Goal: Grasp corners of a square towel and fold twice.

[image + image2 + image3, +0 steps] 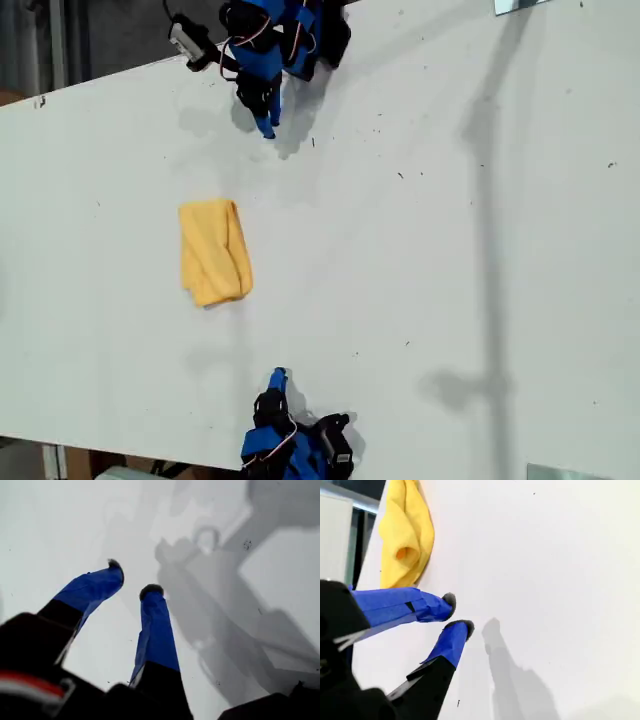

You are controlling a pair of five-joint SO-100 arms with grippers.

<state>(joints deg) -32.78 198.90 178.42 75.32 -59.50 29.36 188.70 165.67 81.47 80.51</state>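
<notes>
Towel (214, 251) — soft yellow cloth, folded, rumpled, on smooth white table (450, 250).

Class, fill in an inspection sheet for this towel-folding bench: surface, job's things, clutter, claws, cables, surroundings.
Surface: white table, small dark specks, arm shadows.
Job's things: yellow towel lying folded into a compact bundle, apart from both arms.
Clutter: nothing seen.
Claws: my first claw slightly open, empty, over bare table; my second claw nearly closed, empty, towel beyond its tips.
Cables: thin wires on both arm bases.
Surroundings: dark floor past table edge; metal brackets at two corners on the exterior view's right.
</notes>
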